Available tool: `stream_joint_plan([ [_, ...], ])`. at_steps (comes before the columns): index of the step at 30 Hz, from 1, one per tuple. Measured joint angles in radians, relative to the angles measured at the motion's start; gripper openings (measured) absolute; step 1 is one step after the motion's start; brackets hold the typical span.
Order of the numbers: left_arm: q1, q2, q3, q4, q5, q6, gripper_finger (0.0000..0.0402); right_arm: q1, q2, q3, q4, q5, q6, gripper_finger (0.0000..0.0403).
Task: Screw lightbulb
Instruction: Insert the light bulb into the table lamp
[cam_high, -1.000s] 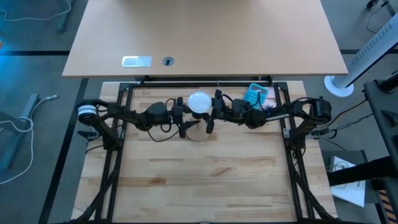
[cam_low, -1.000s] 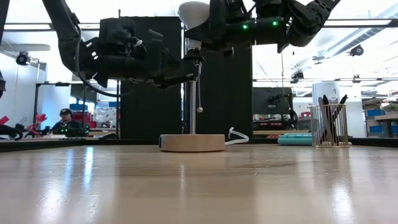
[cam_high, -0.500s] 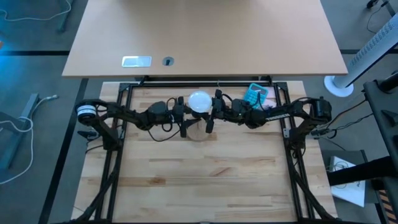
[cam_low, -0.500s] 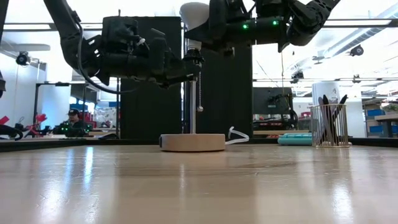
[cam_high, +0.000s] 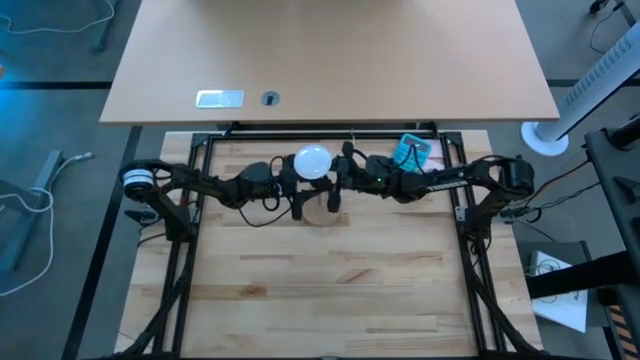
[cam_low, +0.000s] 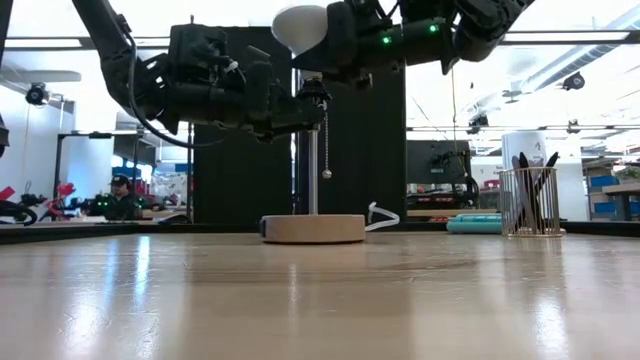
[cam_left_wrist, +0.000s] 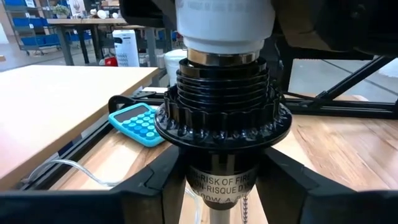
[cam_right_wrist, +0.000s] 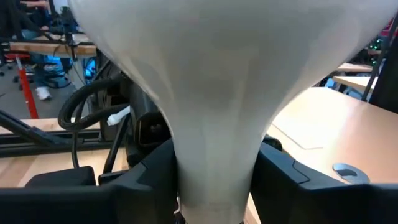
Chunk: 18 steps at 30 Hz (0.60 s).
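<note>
A small lamp stands at the table's far middle: a round wooden disc (cam_low: 312, 228), a thin pole and a black ribbed socket (cam_left_wrist: 221, 106) with a bead pull chain (cam_low: 326, 150). The white lightbulb (cam_low: 300, 25) sits on top, its pale neck (cam_left_wrist: 224, 25) in the socket's mouth; it also shows in the high view (cam_high: 313, 162). My left gripper (cam_high: 300, 186) comes from the left and is shut on the socket. My right gripper (cam_high: 331, 173) comes from the right and is shut on the bulb. My left gripper pinches the black socket's lower part (cam_left_wrist: 217, 177) between its two fingers (cam_left_wrist: 163, 182), below the ribbed collar. It comes in level from the table's left. The lamp stands upright with its disc on the table. My right gripper pinches the bulb's narrow neck (cam_right_wrist: 214, 168) between its two fingers (cam_right_wrist: 152, 180), below the round globe. It comes in level from the table's right. The bulb stands globe up, its base in the socket's mouth.
A blue calculator (cam_high: 410, 152) lies at the far right of the table, behind my right arm. A wire pen holder (cam_low: 527, 200) stands at the right in the low view. A person sits in the room behind (cam_low: 120, 195). The near half of the table is bare wood.
My right gripper has shifted a little toward the table's left with the bulb, whose globe now stands slightly left of where it was over the socket. The pull chain has swung a little. My left gripper has closed on the socket.
</note>
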Motion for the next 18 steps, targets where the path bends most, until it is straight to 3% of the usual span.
stream_joint_plan([
  [9, -0.011, -0.010, -0.004, 0.000, -0.068, -0.018, 0.0153, 0.000, -0.001, -0.003, 0.014, 0.032, 0.005, 0.0156],
  [18, -0.024, -0.010, 0.000, -0.003, -0.199, 0.000, 0.0153, 0.000, -0.001, -0.001, 0.011, 0.097, 0.007, 0.0146],
])
